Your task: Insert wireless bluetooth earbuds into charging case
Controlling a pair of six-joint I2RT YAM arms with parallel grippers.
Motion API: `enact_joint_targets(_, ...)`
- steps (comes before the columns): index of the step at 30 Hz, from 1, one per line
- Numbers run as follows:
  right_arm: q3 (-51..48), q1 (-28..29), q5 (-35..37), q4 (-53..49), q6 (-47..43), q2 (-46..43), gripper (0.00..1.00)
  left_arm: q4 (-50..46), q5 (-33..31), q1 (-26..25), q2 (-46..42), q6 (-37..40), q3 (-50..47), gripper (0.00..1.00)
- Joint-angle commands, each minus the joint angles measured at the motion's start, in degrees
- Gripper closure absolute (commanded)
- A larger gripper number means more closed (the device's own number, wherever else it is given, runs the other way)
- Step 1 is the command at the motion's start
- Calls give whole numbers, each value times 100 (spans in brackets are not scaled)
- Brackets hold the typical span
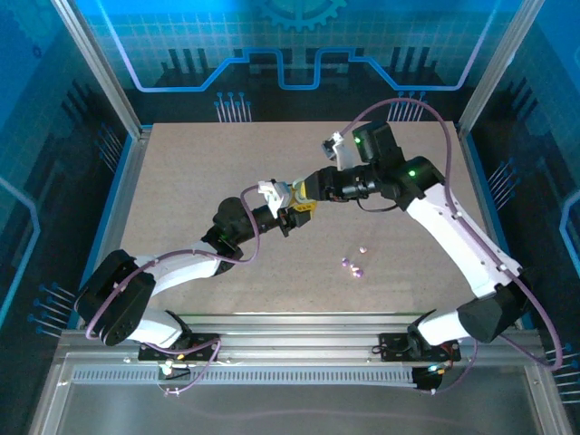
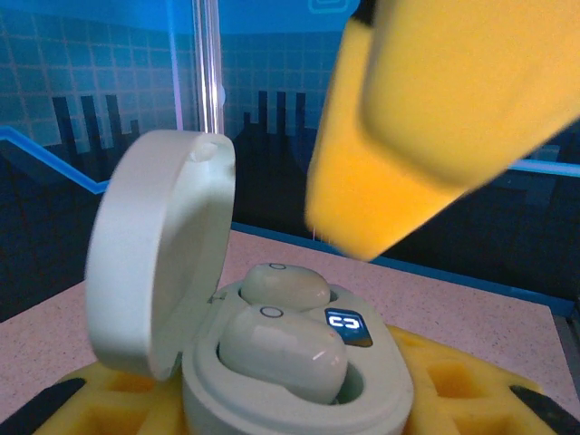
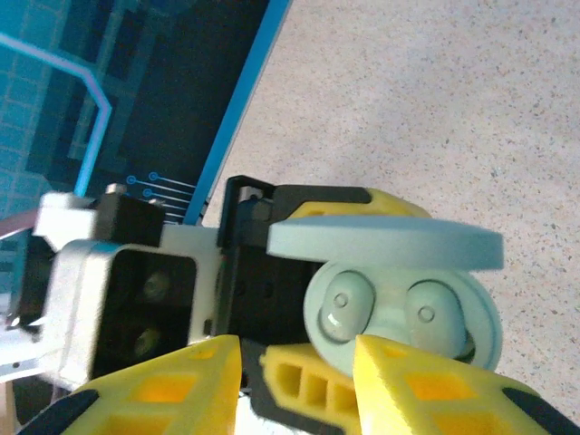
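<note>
From the top external camera, the left arm reaches from the near left and the right arm from the near right, and the left gripper (image 1: 292, 220) and right gripper (image 1: 302, 192) meet tip to tip above the middle of the table (image 1: 199, 181). What sits between them is too small to make out here. A few tiny lilac earbuds (image 1: 353, 265) lie loose on the table, to the right of and nearer than the grippers, well apart from both. In the left wrist camera, a pale mint-white charging case (image 2: 299, 394) sits clamped between the left gripper's yellow fingers (image 2: 453, 381), one on each side of it. Its lid (image 2: 154, 254) stands open, hinged up on the left. Two mint-white earbuds lie in its wells, the near earbud (image 2: 281, 349) and the far earbud (image 2: 285, 285) side by side, with a small blue-lit panel (image 2: 347, 326) just to their right. A blurred yellow right finger (image 2: 435, 118) hangs above the case on the right, clear of it. In the right wrist camera, the right gripper's own fingertips (image 3: 163, 390) stand apart at the bottom edge with nothing gripped between them. Beyond the gap is the open case with both earbuds seated in it, held by the black-and-yellow left gripper.
</note>
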Motion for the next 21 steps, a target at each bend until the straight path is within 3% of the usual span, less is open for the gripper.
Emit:
enact_joint_targets(1,-168,-109,-363,314,-117,-352,60,314,-62,-45,-89,72,59,61)
enact_joint_targets(4,-255,-191,-279,490,-235,-582,58,298,-47,-44,-133,93,23,61)
enact_joint_targets(9,-358,-538,666,390,-153,-806,53,205,188,-48,-245,17,-22,61)
enact_joint_targets(21,449,-774,5,21,119,424,43,-83,708,-58,-428,-77,30,61)
